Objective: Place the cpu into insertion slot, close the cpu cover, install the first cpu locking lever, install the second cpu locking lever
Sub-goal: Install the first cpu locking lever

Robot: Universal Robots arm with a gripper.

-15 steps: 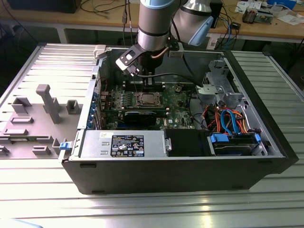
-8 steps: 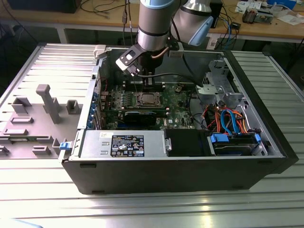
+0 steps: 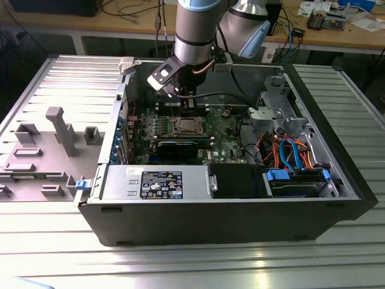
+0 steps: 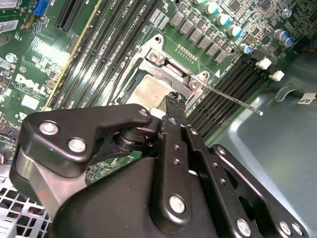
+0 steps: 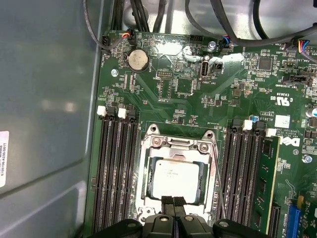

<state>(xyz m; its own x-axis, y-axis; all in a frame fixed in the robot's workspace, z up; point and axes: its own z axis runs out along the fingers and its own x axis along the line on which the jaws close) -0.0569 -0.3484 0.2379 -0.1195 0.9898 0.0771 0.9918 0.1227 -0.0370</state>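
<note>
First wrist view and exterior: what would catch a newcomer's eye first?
The silver cpu, lying mid-board between the memory slots, framed by the cover. The black hand, fingers together, sits at the cover's edge. In the exterior view the arm reaches down into the open case.

You see the cpu (image 5: 174, 181) seated in the insertion slot (image 5: 147, 214), its grey top showing through the cpu cover (image 5: 174, 152), which lies flat around it. The gripper (image 5: 173, 202) sits at the chip's edge, fingertips pressed together. A thin lever rod (image 5: 219, 188) runs along one side of the socket. Black memory slots (image 5: 116, 173) flank it on the green motherboard (image 5: 163, 114).
</note>
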